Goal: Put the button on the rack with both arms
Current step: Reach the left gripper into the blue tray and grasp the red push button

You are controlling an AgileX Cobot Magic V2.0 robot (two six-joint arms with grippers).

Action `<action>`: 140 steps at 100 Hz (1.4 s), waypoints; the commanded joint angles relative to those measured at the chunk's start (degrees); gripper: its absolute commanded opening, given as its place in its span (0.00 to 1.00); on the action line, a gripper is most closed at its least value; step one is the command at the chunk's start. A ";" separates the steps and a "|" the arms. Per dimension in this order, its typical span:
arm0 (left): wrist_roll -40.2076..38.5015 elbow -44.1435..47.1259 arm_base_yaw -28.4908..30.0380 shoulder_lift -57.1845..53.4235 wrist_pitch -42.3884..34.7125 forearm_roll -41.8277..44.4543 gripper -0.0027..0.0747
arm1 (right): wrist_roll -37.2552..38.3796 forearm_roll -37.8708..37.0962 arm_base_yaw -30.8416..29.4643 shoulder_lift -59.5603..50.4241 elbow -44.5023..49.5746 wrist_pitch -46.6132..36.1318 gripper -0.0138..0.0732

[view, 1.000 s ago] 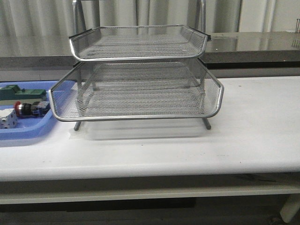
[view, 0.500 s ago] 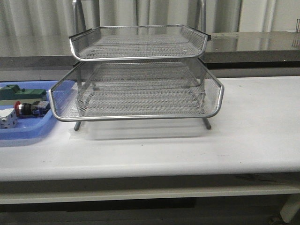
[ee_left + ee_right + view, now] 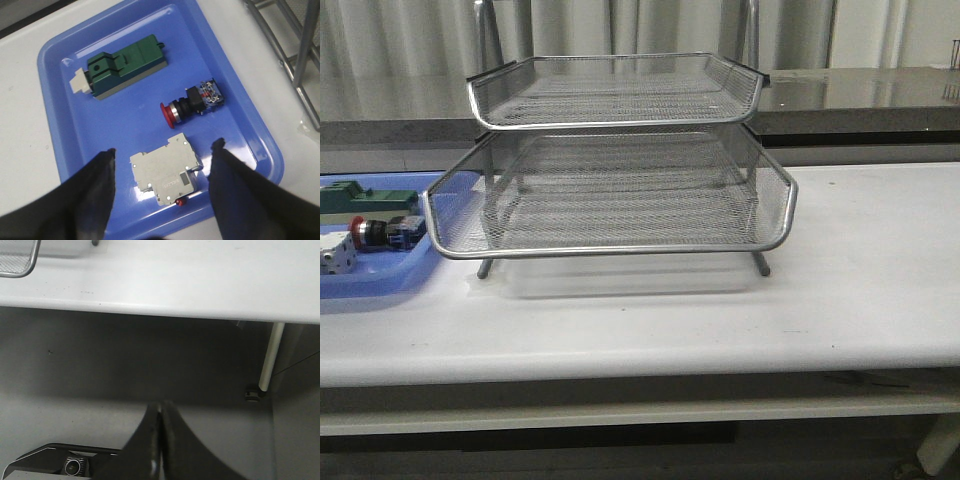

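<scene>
**Button in the blue tray, left gripper spread above it**

The button point(image 3: 192, 104) lies on its side in the blue tray point(image 3: 250, 135), between a green component point(image 3: 125, 67) and a white block point(image 3: 165, 175). The left gripper point(image 3: 162, 155) hangs wide apart over the white block, holding nothing. The rack point(image 3: 610, 170) stands on the desk point(image 3: 840, 290) beside the tray. The right gripper point(image 3: 159, 412) is pressed closed, empty, beyond the desk edge.

It looks like a lab or test room: a plain white table point(image 3: 860, 290), grey curtains point(image 3: 410, 40) behind, and electrical parts sorted in a blue tray point(image 3: 240, 105) under the left gripper point(image 3: 162, 150).
</scene>
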 commanded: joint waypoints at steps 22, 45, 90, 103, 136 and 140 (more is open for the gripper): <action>11.13 -12.05 -0.24 7.17 1.28 -4.82 0.75 | 0.05 -0.16 -0.29 0.33 -1.89 -2.82 0.08; 19.60 -21.70 -0.55 17.25 5.92 -5.00 0.75 | 0.05 -0.16 -0.29 0.33 -1.89 -2.82 0.08; 27.67 -33.16 -0.88 31.73 14.76 -4.88 0.75 | 0.05 -0.16 -0.29 0.33 -1.89 -2.87 0.08; 29.24 -33.51 -1.50 32.28 14.50 -4.78 0.75 | 0.05 -0.16 -0.29 0.33 -1.89 -2.87 0.08; 30.52 -33.51 -1.87 34.87 14.24 -5.00 0.75 | 0.05 -0.16 -0.29 0.33 -1.89 -2.87 0.08; 30.52 -33.51 -1.87 35.39 13.83 -5.00 0.75 | 0.05 -0.16 -0.29 0.33 -1.89 -2.87 0.08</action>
